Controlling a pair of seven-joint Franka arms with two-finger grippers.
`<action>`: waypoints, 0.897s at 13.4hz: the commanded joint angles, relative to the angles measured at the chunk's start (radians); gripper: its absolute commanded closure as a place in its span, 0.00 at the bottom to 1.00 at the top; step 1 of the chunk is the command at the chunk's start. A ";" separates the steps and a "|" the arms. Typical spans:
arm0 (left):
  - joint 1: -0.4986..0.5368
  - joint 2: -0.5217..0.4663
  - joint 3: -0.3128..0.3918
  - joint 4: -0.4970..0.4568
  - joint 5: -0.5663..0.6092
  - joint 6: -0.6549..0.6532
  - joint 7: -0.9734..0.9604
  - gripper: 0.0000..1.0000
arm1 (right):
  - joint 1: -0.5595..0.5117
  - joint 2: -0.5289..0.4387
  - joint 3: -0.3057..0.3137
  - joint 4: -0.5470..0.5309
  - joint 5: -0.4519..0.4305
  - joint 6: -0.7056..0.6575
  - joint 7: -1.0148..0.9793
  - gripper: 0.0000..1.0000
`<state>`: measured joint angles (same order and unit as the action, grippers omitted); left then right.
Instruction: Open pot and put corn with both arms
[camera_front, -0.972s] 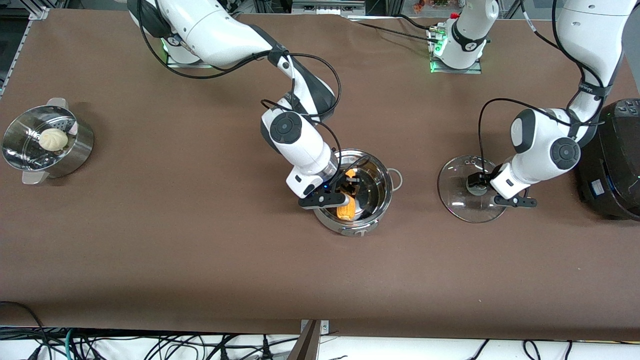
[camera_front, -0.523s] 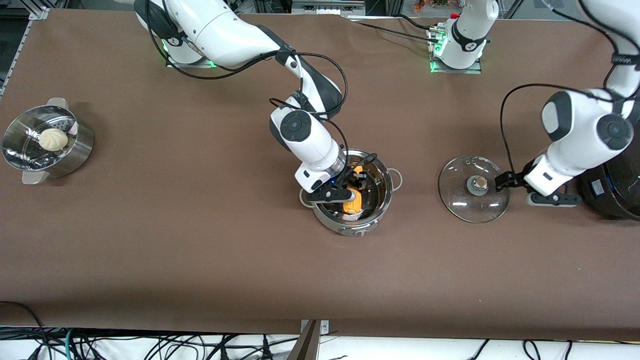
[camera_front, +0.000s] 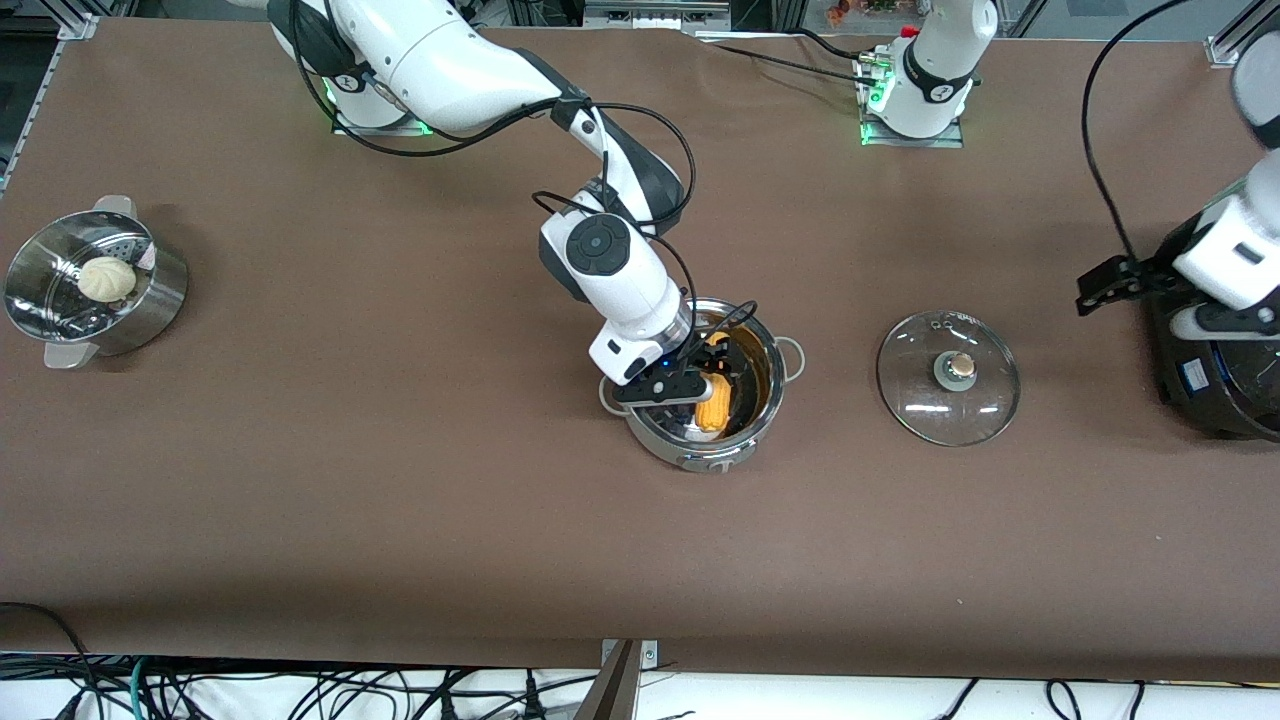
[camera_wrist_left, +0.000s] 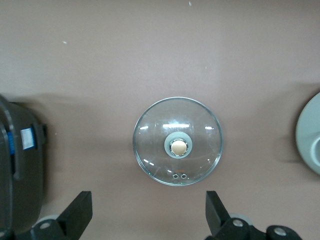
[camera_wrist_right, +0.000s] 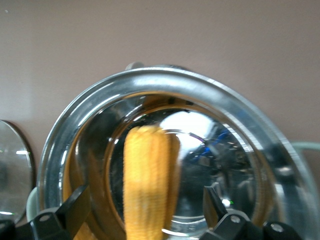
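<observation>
My right gripper (camera_front: 712, 378) hung inside the mouth of the pot (camera_front: 765, 400), and its fingers (camera_wrist_right: 70, 215) stood spread wide, one on each side of the corn (camera_front: 714, 405) with a clear gap to the cob. I could not tell whether the corn already rested on the pot's bottom; it stood between the fingers, inside the steel wall, and its yellow showed mirrored on that wall. The pot sat near the middle of the table (camera_front: 400, 500), uncovered, one grey loop handle at its three o'clock in the front view.

The glass lid (camera_front: 948, 377) lay flat on the table at the pot's three o'clock, well apart from it, toward the left arm's end, its beige knob (camera_front: 961, 364) up.

My left gripper (camera_front: 1105, 285) hung in the air over the table near the black rice cooker (camera_front: 1215, 380), at the lid's two o'clock in the front view. Its fingers (camera_wrist_left: 77, 215) were parted wide and held nothing; the lid showed whole between them in the left wrist view.

At the right arm's end of the table stood the steamer basket (camera_front: 160, 300) with a white bun (camera_front: 107, 278) in it.
</observation>
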<state>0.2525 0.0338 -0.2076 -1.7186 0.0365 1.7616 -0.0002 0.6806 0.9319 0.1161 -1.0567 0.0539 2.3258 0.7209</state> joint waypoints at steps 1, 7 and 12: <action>-0.001 0.006 -0.007 0.071 0.017 -0.048 -0.047 0.00 | -0.059 -0.111 0.002 -0.006 -0.022 -0.170 -0.085 0.00; -0.012 0.011 -0.010 0.154 0.005 -0.060 -0.116 0.00 | -0.336 -0.306 0.003 -0.008 0.156 -0.572 -0.253 0.00; -0.010 0.009 -0.073 0.154 0.016 -0.079 -0.184 0.00 | -0.478 -0.384 -0.050 -0.005 0.150 -0.804 -0.377 0.00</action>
<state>0.2435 0.0333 -0.2783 -1.5938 0.0365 1.7087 -0.1708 0.2244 0.5825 0.0916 -1.0348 0.1943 1.5755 0.3662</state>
